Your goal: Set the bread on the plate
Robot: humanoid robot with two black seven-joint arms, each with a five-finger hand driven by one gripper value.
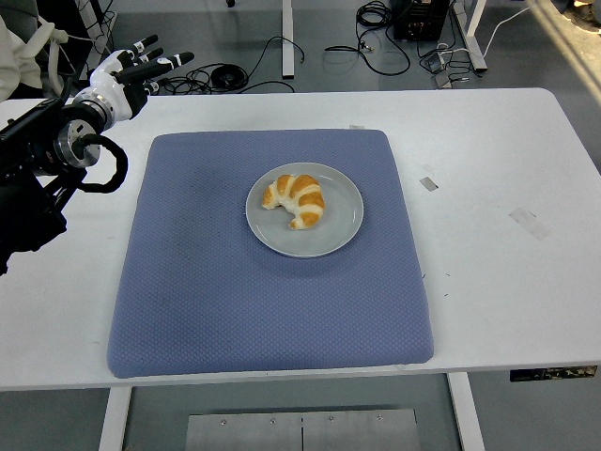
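Colours and patterns, table setting

Bread [297, 200]: golden-brown with pale cream bands. Plate [343, 228]: plain grey. Mat [216, 301]: dusty blue, fine dotted weave. Table [498, 244]: white. Left hand [125, 73]: white with black fingertips, on a black arm [33, 160].

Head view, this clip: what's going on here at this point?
Nothing is being handled right now. The croissant already lies on the grey plate, which sits on the blue mat on the white table. The left hand is raised at the table's far left corner, fingers spread and empty, well away from the plate. The right arm is out of view.
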